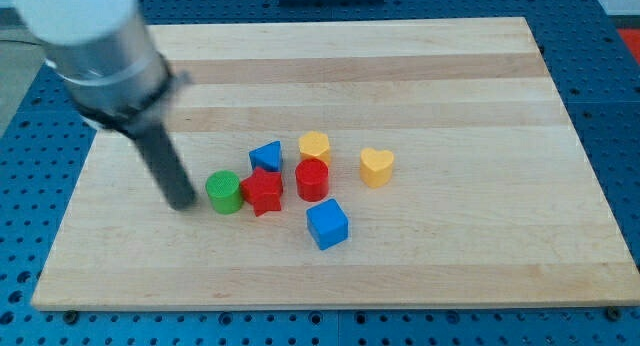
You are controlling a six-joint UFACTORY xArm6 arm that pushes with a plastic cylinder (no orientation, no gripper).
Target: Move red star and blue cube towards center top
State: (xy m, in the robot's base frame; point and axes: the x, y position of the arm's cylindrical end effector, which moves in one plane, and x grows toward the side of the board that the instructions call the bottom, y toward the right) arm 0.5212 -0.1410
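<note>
The red star (263, 192) lies near the board's middle, touching a green cylinder (224, 192) on its left. The blue cube (327, 224) sits apart, below and to the right of the star. My tip (183, 203) rests on the board just left of the green cylinder, very close to it. The dark rod rises from the tip up to the arm's grey body at the view's top left.
A blue triangular block (266, 156) sits just above the star. A red cylinder (312, 179) stands right of the star, a yellow block (315, 145) above it, a yellow heart (377, 167) further right. The wooden board (450, 86) lies on a blue perforated table.
</note>
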